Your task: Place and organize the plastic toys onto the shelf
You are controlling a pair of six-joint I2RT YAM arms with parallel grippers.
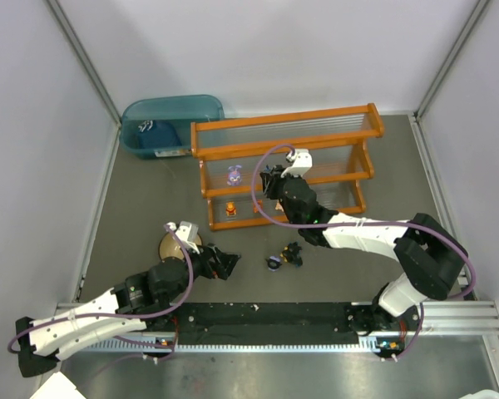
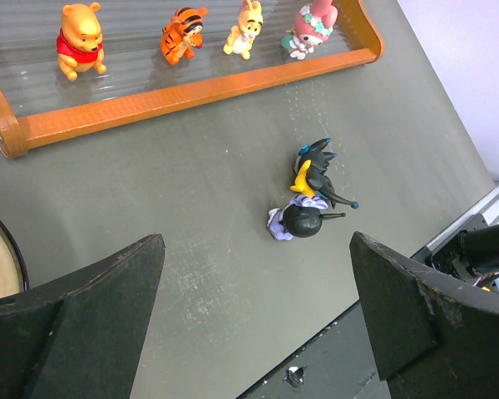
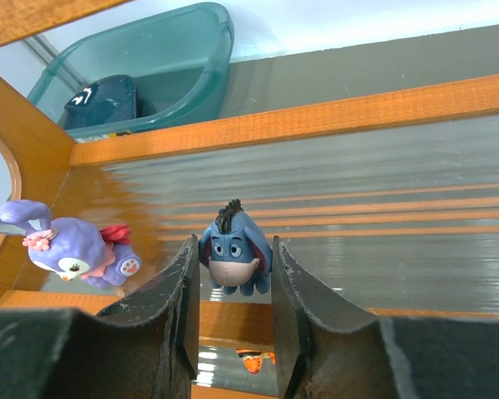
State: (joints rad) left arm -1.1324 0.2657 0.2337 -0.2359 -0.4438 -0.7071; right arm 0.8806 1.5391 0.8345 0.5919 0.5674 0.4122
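My right gripper [image 3: 233, 278] is shut on the small dark-blue donkey toy [image 3: 235, 249] and holds it at the middle tier of the orange-framed shelf [image 3: 333, 116], just right of the purple bunny [image 3: 75, 249]. In the top view that gripper [image 1: 264, 184] is at the shelf [image 1: 287, 125], beside the bunny [image 1: 233, 175]. On the lower tier stand three orange/tan toys [image 2: 77, 50] [image 2: 181, 35] [image 2: 244, 32] and the pink-red one [image 2: 312, 29]. A black toy [image 2: 316, 170] and a dark round-headed one [image 2: 299, 220] lie on the table. My left gripper [image 2: 258, 316] is open and empty, low over the table before them.
A teal translucent bin [image 1: 170, 120] with a dark item inside stands left of the shelf. A tan round bowl [image 1: 173, 245] sits by my left wrist. Grey walls enclose the table, and a black rail [image 1: 274, 320] runs along the near edge.
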